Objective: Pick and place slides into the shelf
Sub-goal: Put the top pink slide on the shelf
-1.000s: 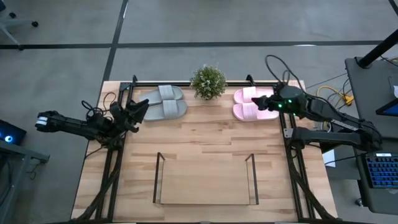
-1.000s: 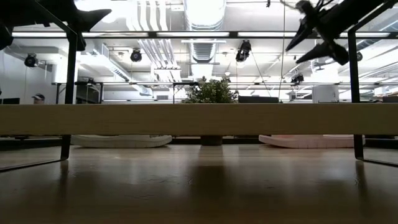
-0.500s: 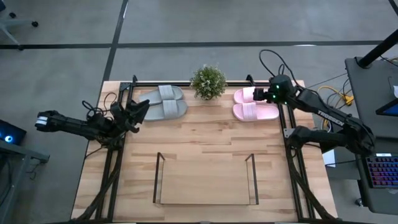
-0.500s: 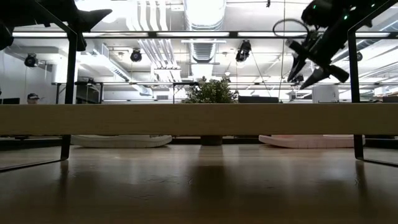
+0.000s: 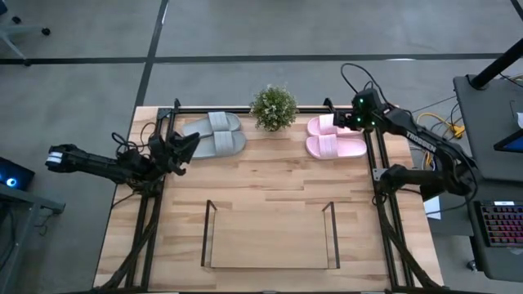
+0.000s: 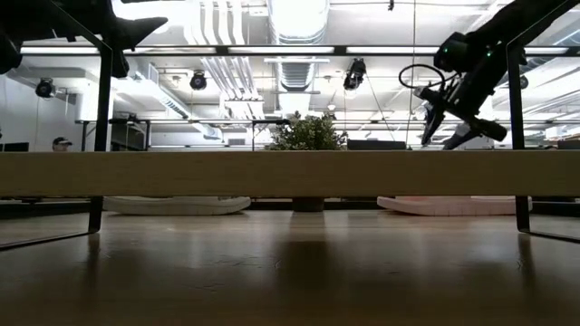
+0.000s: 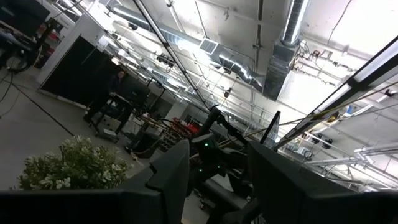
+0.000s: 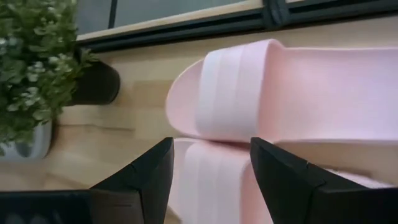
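On the wooden tabletop (image 5: 270, 192), the pink slides (image 5: 335, 136) lie side by side at the far right, near the back edge, touching each other. The grey slides (image 5: 214, 135) lie at the far left of the back edge, also as a pair. A small potted plant (image 5: 273, 107) stands between the two pairs. The shelf (image 5: 270, 235), a low rack of thin black wire with a light wood base, sits near the front edge in the middle, well apart from all four slides, and nothing rests in it.

The right gripper (image 5: 350, 124) hangs above the heel end of the pink slides, near the back right corner. In the right wrist view its two dark fingers (image 8: 140, 174) stand apart with both pink straps showing between them, so the gripper is open and holds nothing. In the low view it (image 6: 444, 122) hangs clear above the tabletop.

The left gripper (image 5: 186, 145) waits at the left edge of the tabletop, just beside the grey slides, raised and pointing toward them. Its fingers (image 7: 171, 177) show a gap between them, and nothing is held.
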Tool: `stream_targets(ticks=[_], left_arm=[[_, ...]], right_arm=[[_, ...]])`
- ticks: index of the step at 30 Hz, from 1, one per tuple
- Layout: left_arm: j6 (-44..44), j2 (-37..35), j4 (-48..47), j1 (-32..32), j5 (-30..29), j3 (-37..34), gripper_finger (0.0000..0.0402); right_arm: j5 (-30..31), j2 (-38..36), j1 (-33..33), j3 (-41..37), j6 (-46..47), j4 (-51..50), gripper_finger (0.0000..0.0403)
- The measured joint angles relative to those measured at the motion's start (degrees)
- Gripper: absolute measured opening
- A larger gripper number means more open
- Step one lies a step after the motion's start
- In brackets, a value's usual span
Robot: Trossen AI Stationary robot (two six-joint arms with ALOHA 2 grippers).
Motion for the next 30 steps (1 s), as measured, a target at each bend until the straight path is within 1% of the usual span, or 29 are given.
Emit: stream_targets(ticks=[9,21,26,30], left_arm=[[-0.06,1.21,0.01,0.0,0.02,0.0,0.0148],[-0.05,1.64,0.1,0.0,0.0,-0.02,0.0148],[-0.05,1.56,0.49,0.0,-0.04,-0.02,0.0148],[-0.05,1.55,0.49,0.0,-0.07,-0.02,0.0148]], right_arm=[[-0.33,4.69,-2.89,-0.04,-3.29,1.14,0.0203],[-0.57,14.64,-3.16,-0.13,-3.75,7.61,0.0203],[-3.97,17.78,-3.66,-0.13,-3.57,11.2,0.0203],[-4.48,19.77,-3.77,-0.13,-3.53,12.07,0.0203]])
